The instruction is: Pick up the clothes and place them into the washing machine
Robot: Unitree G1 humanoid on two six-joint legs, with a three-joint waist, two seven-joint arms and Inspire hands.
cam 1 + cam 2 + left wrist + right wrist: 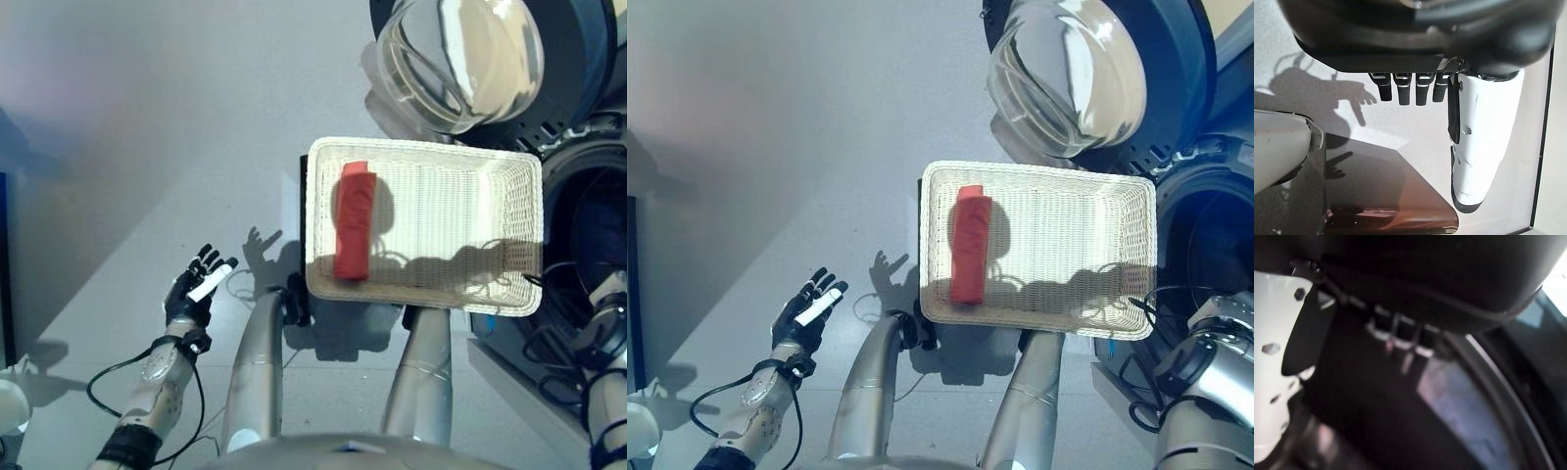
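A red cloth (354,221) lies folded lengthwise in the left part of the shallow white wicker basket (421,149), also in the right eye view (970,245). The washing machine stands to the right, with its drum opening (588,220) dark and its round glass door (460,59) swung open. My left hand (196,286) is open and empty, held over the floor to the left of the basket. My right hand (1425,274) is at the drum opening with its fingers relaxed and nothing in them. Dark drum wall and a bluish patch (1449,391) lie past the fingers.
The basket rests on a low dark brown box (1381,191) beside the machine. Grey floor (147,117) stretches to the left and beyond the basket. A dark edge (3,255) runs along the far left.
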